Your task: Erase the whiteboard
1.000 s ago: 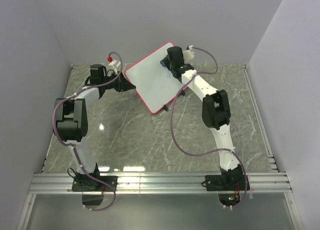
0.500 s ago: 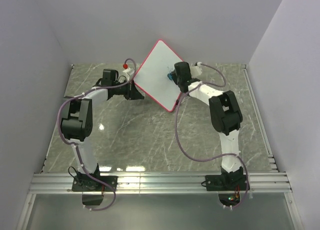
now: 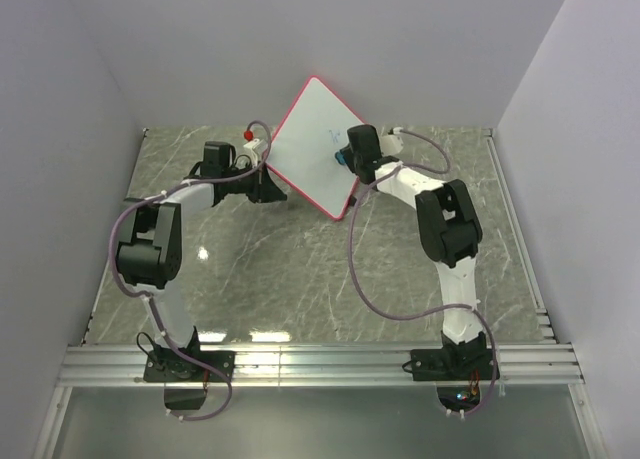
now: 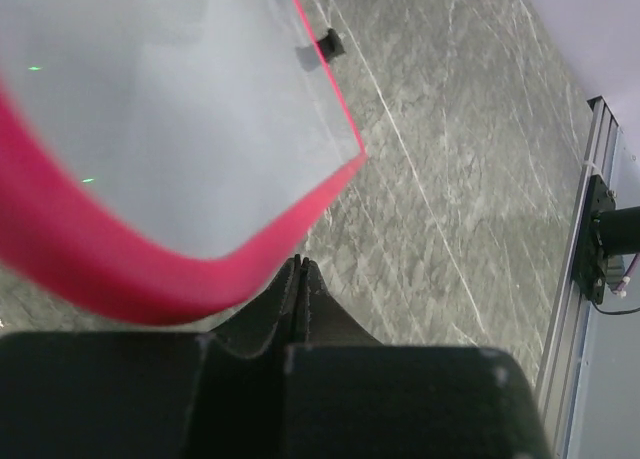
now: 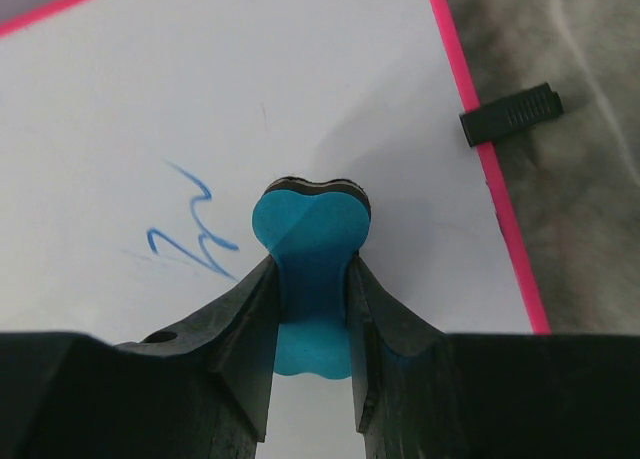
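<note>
The whiteboard [image 3: 308,139] with its pink-red frame stands tilted up on a corner at the back of the table. Its white front shows in the left wrist view [image 4: 180,109]. My left gripper [image 3: 266,186] is shut, with its tips [image 4: 298,263] by the lower left edge of the frame, near the left corner, and nothing between the jaws. My right gripper [image 3: 348,159] is shut on a blue eraser [image 5: 310,229] whose dark pad is pressed to the white face [image 5: 350,69]. A blue scribble [image 5: 195,234] lies just left of the eraser.
A black foot [image 5: 510,114] sticks out of the board's frame, and one also shows in the left wrist view [image 4: 330,45]. The table is grey marble [image 3: 300,269], enclosed by plain walls at the back and sides. An aluminium rail [image 3: 320,359] runs along the near edge.
The whiteboard has swung from a low slant to a steep tilt with its top corner higher. My left gripper moved right along its lower edge, and the right gripper with the eraser followed the face.
</note>
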